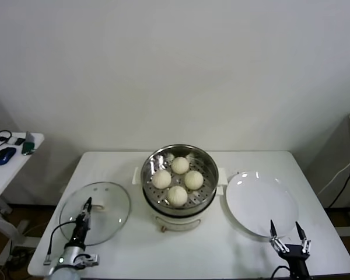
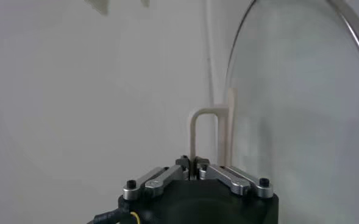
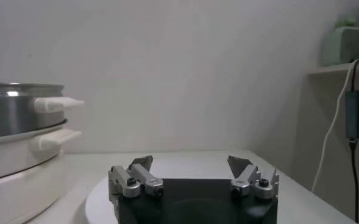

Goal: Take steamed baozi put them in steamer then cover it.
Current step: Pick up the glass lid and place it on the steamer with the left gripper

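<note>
Four steamed baozi [image 1: 178,180] already inside the steamer [image 1: 205,195], mid-table. Left of it, flat on the table, the cover [image 1: 112,213]: glass, rigid, slippery, breakable. Best taken by its handle [image 2: 205,133], where left gripper [image 2: 193,162] now pinched shut. Right gripper [image 1: 289,234] spread wide, near right, over plate [image 1: 261,201].

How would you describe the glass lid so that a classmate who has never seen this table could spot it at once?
Find the white table, then the steel steamer at its centre. The cover lies flat on the robot's left of it, under the left gripper. Unlike the white plate opposite, it is see-through with a metal rim.
</note>
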